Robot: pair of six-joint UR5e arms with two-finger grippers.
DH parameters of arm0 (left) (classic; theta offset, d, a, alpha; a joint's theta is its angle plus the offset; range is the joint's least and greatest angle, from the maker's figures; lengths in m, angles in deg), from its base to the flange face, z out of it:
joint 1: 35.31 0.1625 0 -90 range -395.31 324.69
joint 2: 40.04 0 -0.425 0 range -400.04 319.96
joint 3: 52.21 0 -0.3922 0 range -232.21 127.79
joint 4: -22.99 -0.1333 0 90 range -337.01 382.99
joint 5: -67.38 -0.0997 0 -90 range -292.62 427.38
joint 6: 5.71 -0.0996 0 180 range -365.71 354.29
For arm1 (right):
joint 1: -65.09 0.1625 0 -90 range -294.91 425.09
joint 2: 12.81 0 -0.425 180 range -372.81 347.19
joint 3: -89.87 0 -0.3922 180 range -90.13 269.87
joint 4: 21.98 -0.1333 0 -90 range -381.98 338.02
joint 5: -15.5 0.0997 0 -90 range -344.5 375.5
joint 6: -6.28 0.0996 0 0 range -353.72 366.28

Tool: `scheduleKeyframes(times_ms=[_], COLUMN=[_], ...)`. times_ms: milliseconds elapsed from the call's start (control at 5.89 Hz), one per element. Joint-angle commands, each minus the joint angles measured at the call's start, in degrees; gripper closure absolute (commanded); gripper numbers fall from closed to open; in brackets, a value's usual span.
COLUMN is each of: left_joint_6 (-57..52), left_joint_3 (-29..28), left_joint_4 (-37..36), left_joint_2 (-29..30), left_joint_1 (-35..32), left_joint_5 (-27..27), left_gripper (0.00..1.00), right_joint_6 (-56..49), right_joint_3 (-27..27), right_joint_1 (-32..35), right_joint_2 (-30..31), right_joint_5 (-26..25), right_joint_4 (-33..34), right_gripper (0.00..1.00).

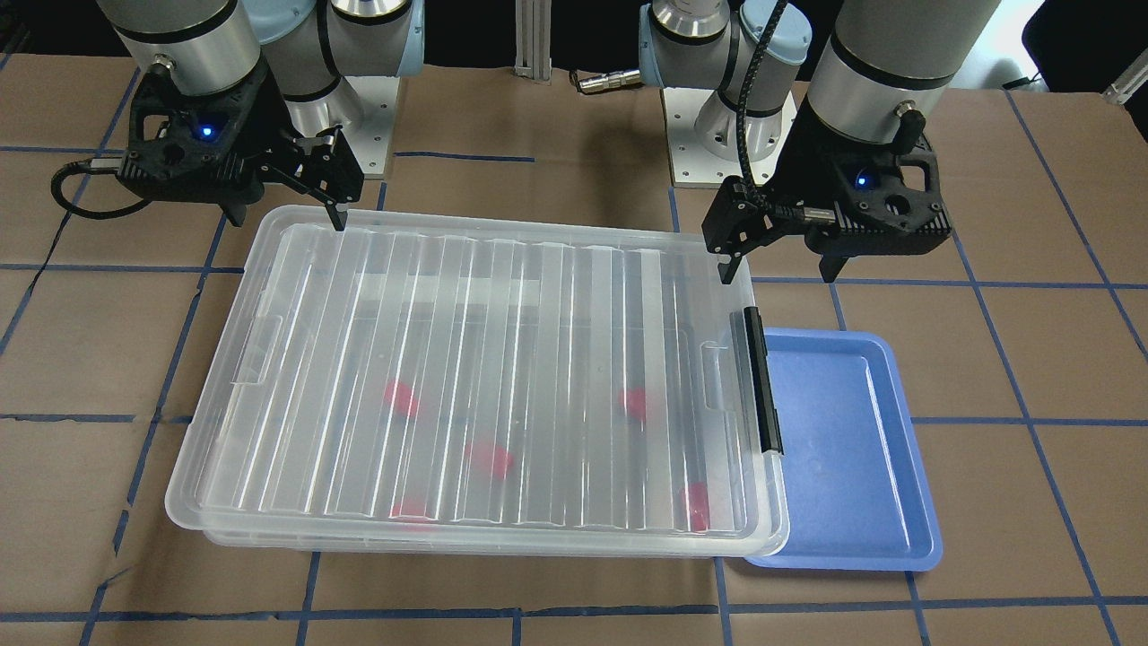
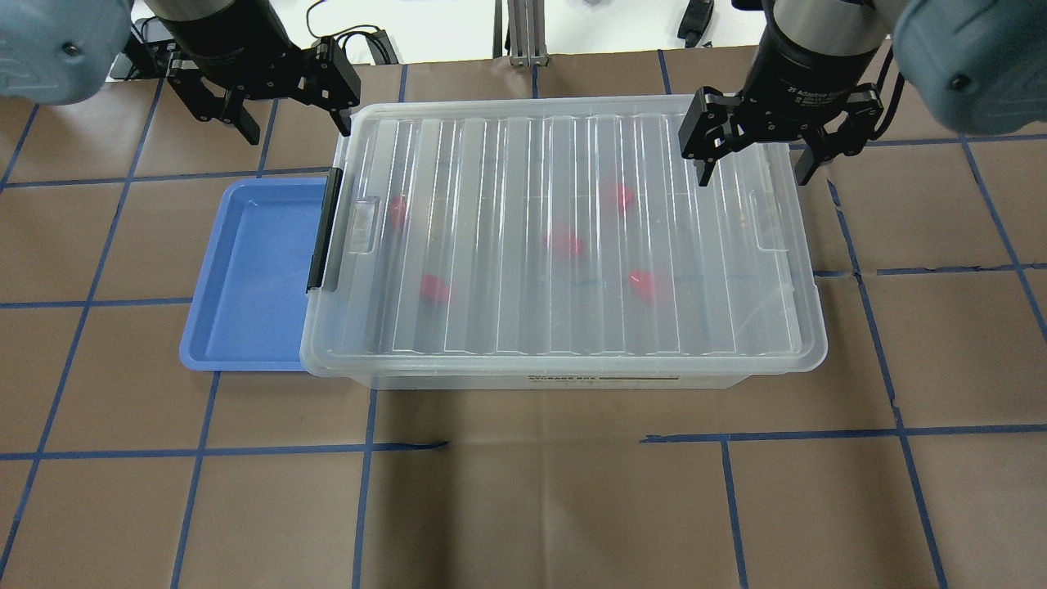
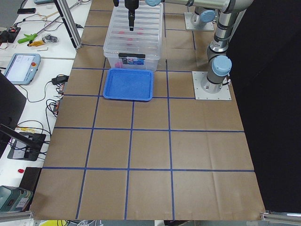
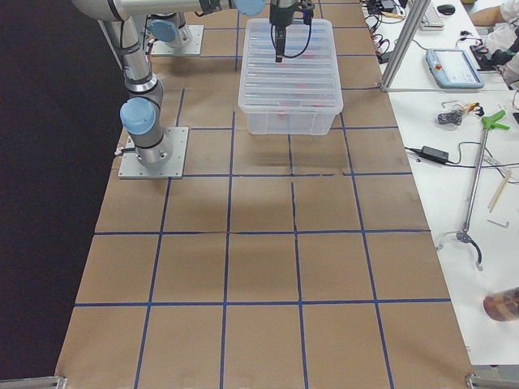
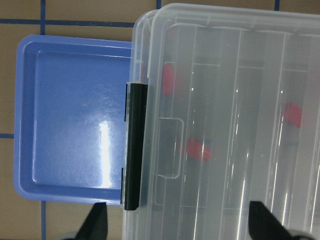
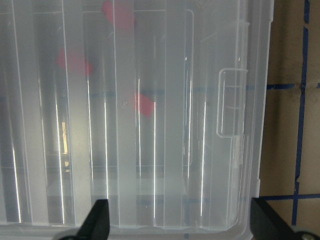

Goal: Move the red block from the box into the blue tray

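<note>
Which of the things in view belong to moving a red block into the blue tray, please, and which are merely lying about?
For the job: red block, one of five under the closed lid; box; blue tray, empty; left gripper and right gripper, both open.

Lying about, on the side benches: handheld screen, green-handled tool, black adapter with cable.

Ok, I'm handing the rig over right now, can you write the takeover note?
Left gripper: open, empty, over the box corner by the latch.
Right gripper: open, empty, over the opposite end.
Lid on; five red blocks show through it.
Blue tray: empty, beside the latch end.
Done: nothing.
Left: open lid, move a red block to tray.
</note>
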Motion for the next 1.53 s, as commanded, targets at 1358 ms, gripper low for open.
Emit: scheduleKeyframes(times_ms=[1358], left_joint_6=[-0.01], left_joint_3=[0.12], left_joint_4=[0.09], left_joint_2=[-0.08], left_joint_1=[-0.09], left_joint_5=[-0.23], left_gripper=[0.01], right_joint_6=[-14.5], right_joint_3=[4.81], right_joint_1=[-14.4], right_joint_2=[-1.4], right_joint_5=[0.26], right_joint_4=[3.31], right_gripper=[0.0])
